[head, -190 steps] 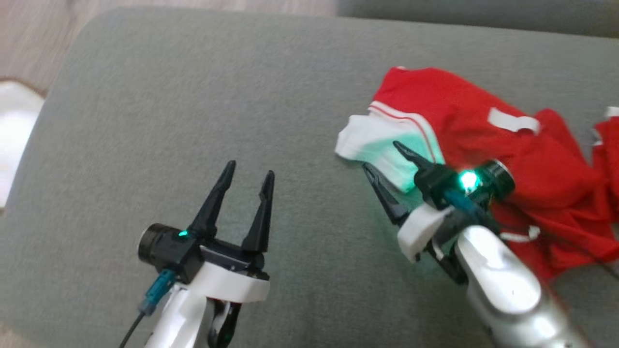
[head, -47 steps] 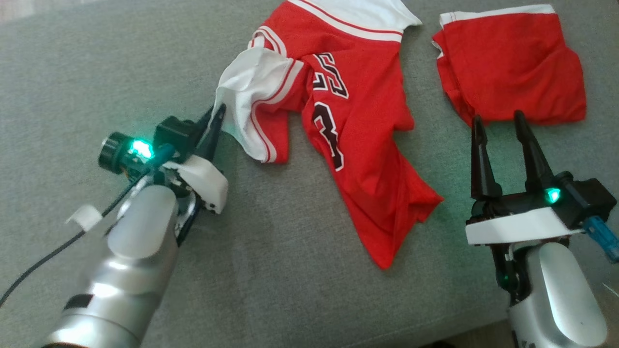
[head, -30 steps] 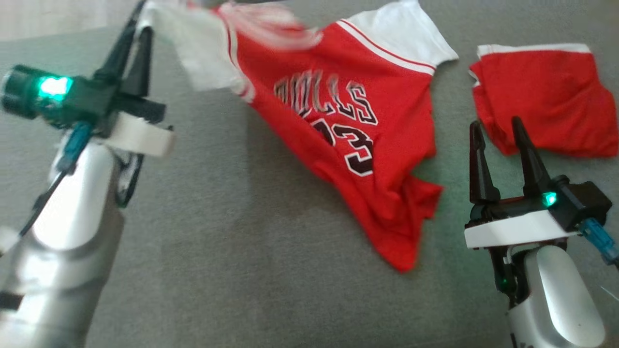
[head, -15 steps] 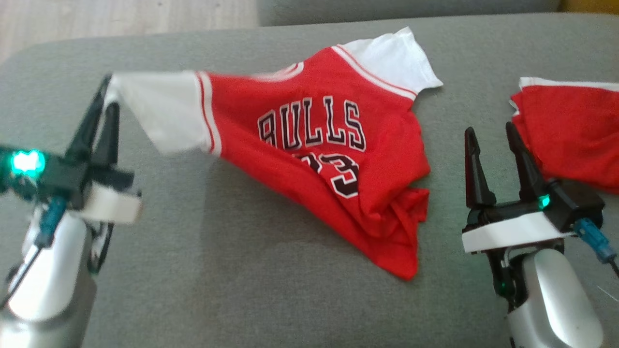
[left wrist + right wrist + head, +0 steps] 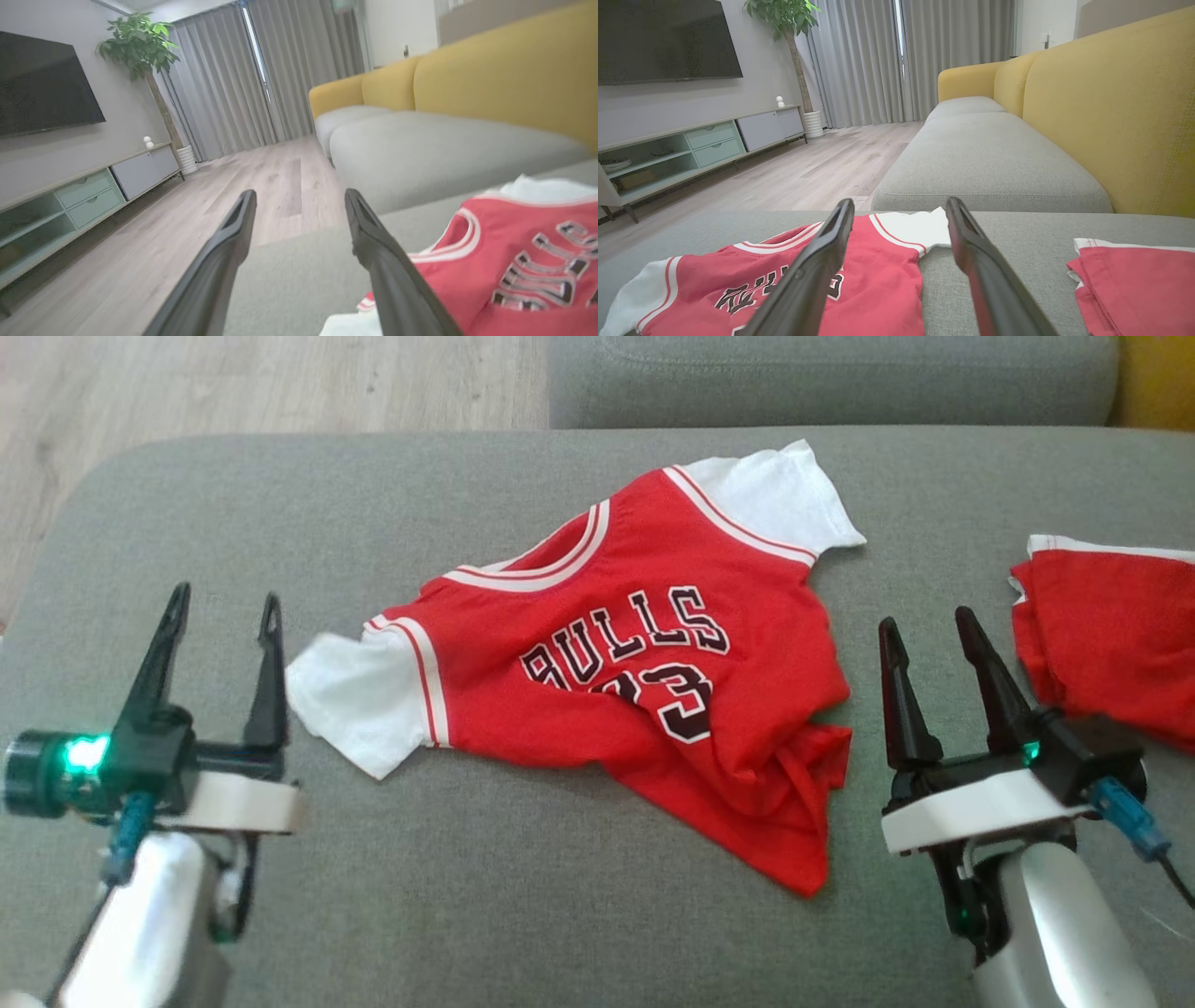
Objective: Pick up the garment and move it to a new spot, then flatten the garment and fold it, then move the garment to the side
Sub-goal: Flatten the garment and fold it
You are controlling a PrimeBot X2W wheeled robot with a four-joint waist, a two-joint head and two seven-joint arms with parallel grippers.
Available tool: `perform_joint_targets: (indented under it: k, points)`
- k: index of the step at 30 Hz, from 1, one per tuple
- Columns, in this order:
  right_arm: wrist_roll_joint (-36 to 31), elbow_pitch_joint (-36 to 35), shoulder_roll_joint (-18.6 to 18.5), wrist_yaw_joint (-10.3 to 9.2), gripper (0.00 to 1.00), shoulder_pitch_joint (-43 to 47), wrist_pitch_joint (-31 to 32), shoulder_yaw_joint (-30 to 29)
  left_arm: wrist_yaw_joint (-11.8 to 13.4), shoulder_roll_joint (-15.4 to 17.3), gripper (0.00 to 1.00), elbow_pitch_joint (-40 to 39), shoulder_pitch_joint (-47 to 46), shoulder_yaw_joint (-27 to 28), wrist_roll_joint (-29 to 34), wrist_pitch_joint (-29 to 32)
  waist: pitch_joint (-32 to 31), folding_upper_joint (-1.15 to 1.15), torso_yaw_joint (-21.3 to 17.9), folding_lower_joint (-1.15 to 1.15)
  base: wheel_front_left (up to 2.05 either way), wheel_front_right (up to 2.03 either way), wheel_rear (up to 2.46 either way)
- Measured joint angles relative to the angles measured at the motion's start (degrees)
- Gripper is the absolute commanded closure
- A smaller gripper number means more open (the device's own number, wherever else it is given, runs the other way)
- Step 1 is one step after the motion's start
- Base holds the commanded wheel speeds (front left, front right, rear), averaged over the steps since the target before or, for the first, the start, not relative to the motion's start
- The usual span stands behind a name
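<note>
The garment is a red jersey with white sleeves and black lettering, lying front up on the grey cushion. Its lower hem is bunched at the right. My left gripper stands open just left of the white sleeve, with nothing between its fingers. In the left wrist view the jersey lies to the right of that gripper. My right gripper is open and empty, right of the jersey's bunched hem. The right wrist view looks over the jersey past the right gripper.
Red shorts lie at the cushion's right edge, also seen as red shorts in the right wrist view. Another grey seat and a yellow backrest lie beyond. Wood floor borders the cushion's far left.
My left gripper has let go of the white sleeve and opened. The jersey has dropped flat onto the cushion. The head camera has shifted; the right gripper stays open.
</note>
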Motion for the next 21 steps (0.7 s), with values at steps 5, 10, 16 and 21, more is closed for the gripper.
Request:
perform_joint_targets:
  k: [5,10,16,21]
  points:
    - [0.5,0.0,0.0,0.00,0.00,2.0,-0.1,-0.3,2.0,-3.9,0.00,-6.9,3.3,1.1,-1.4,-0.7,-1.4,0.00,0.0,0.00,0.00,0.00,0.00]
    - [1.5,0.6,0.0,0.00,0.00,4.0,-0.7,-0.3,2.3,-9.0,0.00,-13.8,9.4,1.5,-2.3,-0.8,-2.4,0.00,-0.5,0.00,0.00,0.00,0.00]
    - [2.6,2.4,0.0,0.00,0.00,5.6,-1.1,0.2,0.7,-13.3,0.00,-14.2,14.7,1.3,-0.6,-0.9,-3.1,0.00,-1.1,0.00,0.00,0.00,0.00]
    - [0.6,4.5,0.0,0.00,0.00,4.7,0.9,-1.7,-1.7,-14.5,0.00,-14.0,14.5,1.7,0.8,-0.9,-2.0,0.00,-0.5,0.00,0.00,0.00,0.00]
